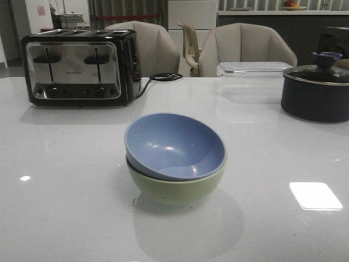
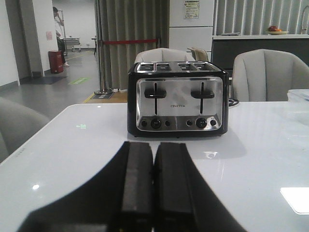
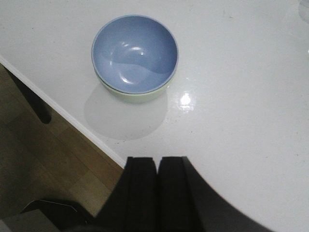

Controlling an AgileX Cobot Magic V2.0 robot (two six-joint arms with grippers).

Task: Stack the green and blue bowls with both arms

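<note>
The blue bowl (image 1: pixel 177 144) sits nested inside the green bowl (image 1: pixel 174 188) at the middle of the white table (image 1: pixel 65 207), slightly tilted. The right wrist view shows the blue bowl (image 3: pixel 135 52) in the green bowl (image 3: pixel 137 95) near the table's front edge. My right gripper (image 3: pixel 157 162) is shut and empty, pulled back from the stack. My left gripper (image 2: pixel 154 147) is shut and empty, well above the table, facing the toaster. Neither gripper shows in the front view.
A black and chrome toaster (image 1: pixel 79 68) stands at the back left, with its cord (image 1: pixel 163 77) behind it. A clear plastic box (image 1: pixel 253 69) and a dark lidded pot (image 1: pixel 318 93) stand at the back right. Chairs (image 1: pixel 245 49) stand behind the table. The table's edge (image 3: pixel 63 113) and the floor show in the right wrist view.
</note>
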